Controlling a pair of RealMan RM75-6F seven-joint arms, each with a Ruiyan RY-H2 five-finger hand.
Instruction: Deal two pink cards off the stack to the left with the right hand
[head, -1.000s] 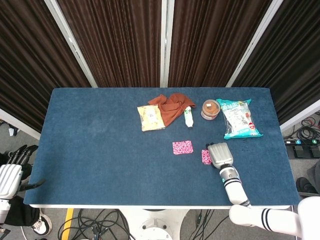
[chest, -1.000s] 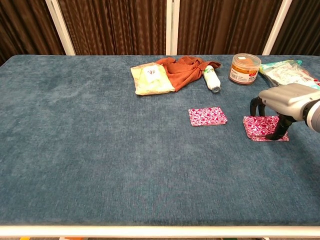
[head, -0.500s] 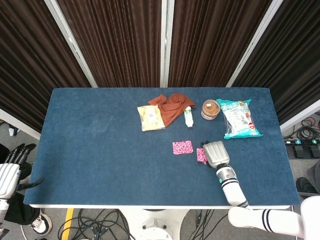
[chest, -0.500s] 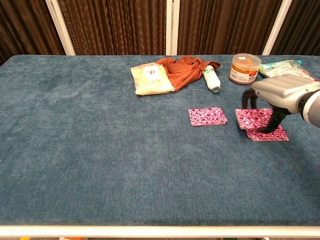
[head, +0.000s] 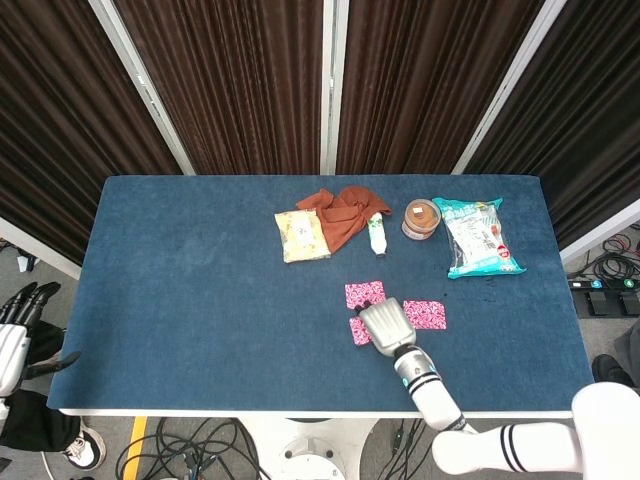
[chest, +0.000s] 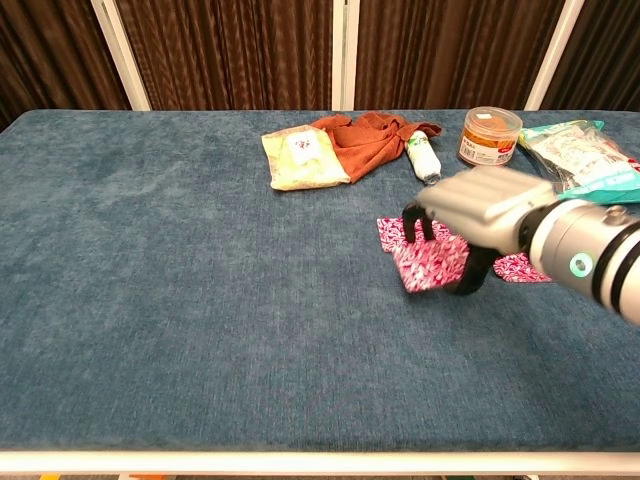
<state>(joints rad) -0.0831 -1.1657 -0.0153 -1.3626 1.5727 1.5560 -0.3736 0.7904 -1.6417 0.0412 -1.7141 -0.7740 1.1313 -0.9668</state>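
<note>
From overhead, my right hand (head: 386, 326) sits near the middle of the blue table (head: 200, 280), fingers curled down onto a pink card (head: 359, 331) that pokes out on its left, just below the first dealt card (head: 365, 294), whose long axis runs left to right. At my right lies the stack (head: 426, 314), also lying lengthwise across. Wide bare cloth stretches toward the table's left edge, and a strip separates me from the front edge. My left hand (head: 12, 330) hangs off the left corner, fingers apart, holding nothing. At chest level, my right hand (chest: 478, 208) pinches the pink card (chest: 430, 262) tilted, its near corner toward the front edge, overlapping the dealt card (chest: 395, 231).
</note>
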